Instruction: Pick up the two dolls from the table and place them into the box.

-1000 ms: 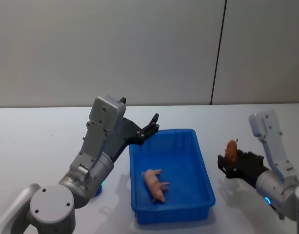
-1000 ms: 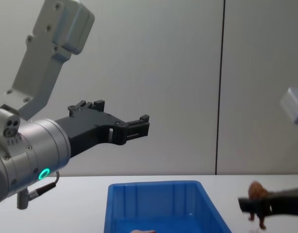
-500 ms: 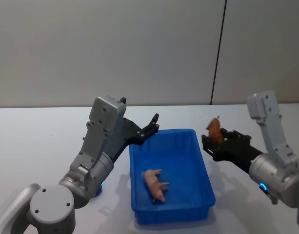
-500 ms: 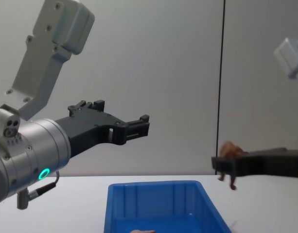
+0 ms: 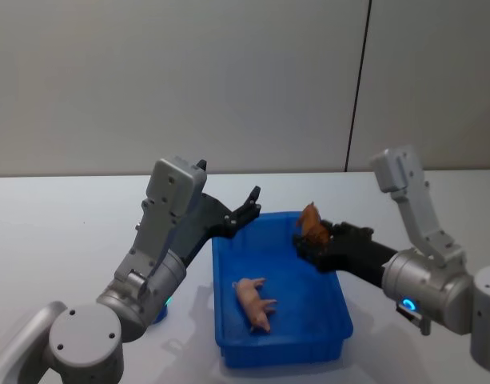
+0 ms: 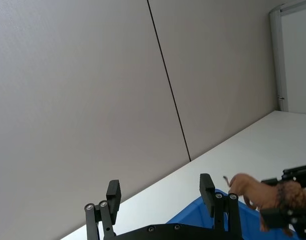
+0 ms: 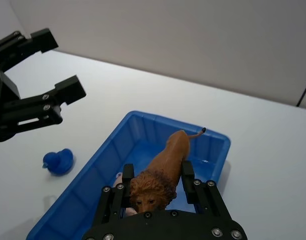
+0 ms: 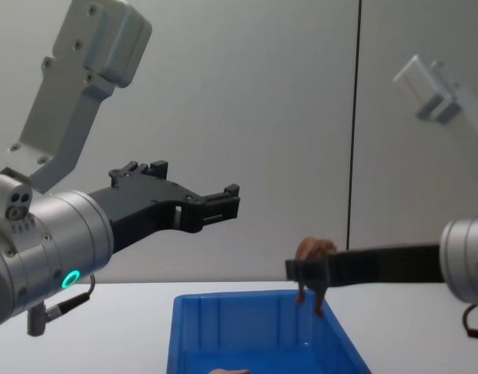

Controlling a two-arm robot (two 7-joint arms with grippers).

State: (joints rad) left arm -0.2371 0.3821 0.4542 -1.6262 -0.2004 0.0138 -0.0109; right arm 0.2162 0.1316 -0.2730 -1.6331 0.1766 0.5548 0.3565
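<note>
The blue box (image 5: 281,217) sits on the white table (image 5: 61,232) with the pale pink doll (image 5: 254,302) lying on its floor. My right gripper (image 5: 310,238) is shut on the reddish-brown doll (image 5: 311,221), a lion figure, and holds it in the air over the box's far right part. In the right wrist view the brown doll (image 7: 165,170) is clamped between the fingers above the box (image 7: 143,120). From the chest, this doll (image 8: 313,251) hangs just above the box rim (image 8: 246,299). My left gripper (image 5: 247,210) hovers open and empty by the box's far left corner.
A small blue duck toy (image 7: 59,161) stands on the table left of the box, near my left arm. A grey wall with a dark vertical seam (image 5: 356,96) rises behind the table. Bare tabletop lies to the right of the box.
My right gripper has carried the brown doll up and leftward, from the table right of the box to above the box. The left arm and pink doll have stayed still.
</note>
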